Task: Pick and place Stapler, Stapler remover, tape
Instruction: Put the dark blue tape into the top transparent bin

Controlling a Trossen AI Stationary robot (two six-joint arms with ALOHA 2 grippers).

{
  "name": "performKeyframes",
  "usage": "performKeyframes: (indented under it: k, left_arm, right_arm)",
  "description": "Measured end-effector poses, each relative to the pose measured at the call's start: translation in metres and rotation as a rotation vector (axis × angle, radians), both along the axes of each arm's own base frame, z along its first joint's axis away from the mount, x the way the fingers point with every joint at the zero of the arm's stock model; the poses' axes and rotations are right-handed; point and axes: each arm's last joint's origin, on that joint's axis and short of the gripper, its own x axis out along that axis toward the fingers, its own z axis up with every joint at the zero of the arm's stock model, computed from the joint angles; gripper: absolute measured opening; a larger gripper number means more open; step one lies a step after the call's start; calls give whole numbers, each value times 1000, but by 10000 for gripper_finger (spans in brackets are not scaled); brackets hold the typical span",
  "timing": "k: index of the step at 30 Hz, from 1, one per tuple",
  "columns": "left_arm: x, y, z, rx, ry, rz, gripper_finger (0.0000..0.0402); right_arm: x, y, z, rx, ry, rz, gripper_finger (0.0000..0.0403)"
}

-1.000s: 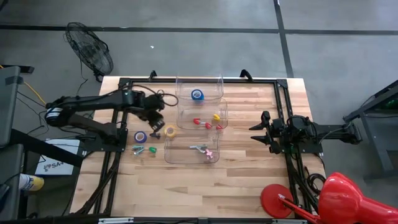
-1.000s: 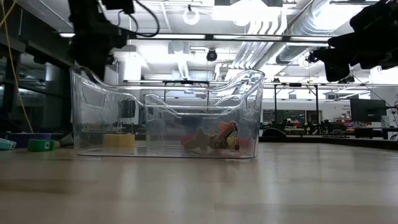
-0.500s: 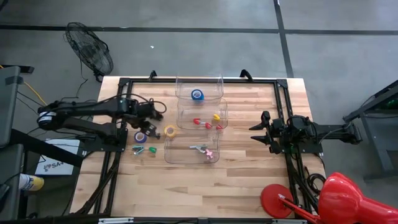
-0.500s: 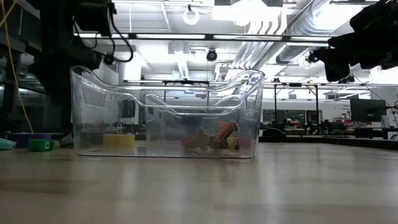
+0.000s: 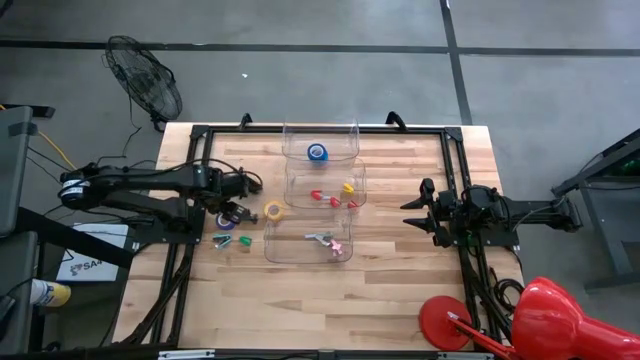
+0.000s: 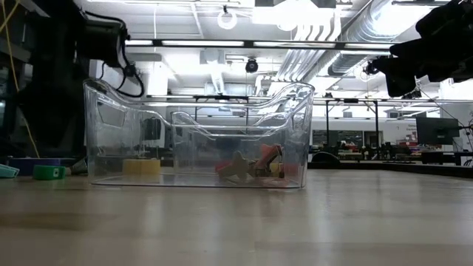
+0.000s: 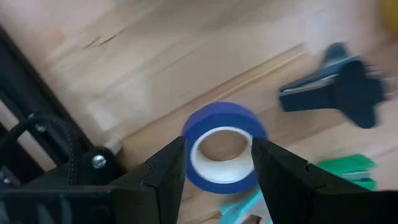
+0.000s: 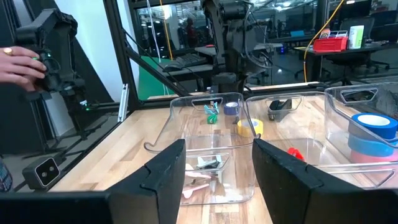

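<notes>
Left gripper (image 7: 217,163) apart, above blue tape (image 7: 222,146) | right gripper (image 5: 415,212) apart, idle at 3 o'clock | risk: off-centre closing could push tape aside.

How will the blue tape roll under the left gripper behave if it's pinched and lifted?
The blue tape roll lies flat on the table, so it probably won't roll until tilted on edge. It looks like a stiff ring, likely light. The left gripper is part open above it; its smooth, curved sides could slip in the pinch.
</notes>
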Motion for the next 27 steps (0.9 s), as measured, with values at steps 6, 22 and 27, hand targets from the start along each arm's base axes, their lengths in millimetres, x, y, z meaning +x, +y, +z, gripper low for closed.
performKeyframes:
  k: [6,22,27]
  left_arm:
    - [-5,-1,-9,-3,37,9,177]
    - [-13,-3,-35,-28,50,22,173]
    - [-13,-3,-35,-30,48,24,122]
  right_arm:
    - [0,0,0,0,0,0,177]
    - [0,0,0,0,0,0,177]
    - [0,0,0,0,0,0,177]
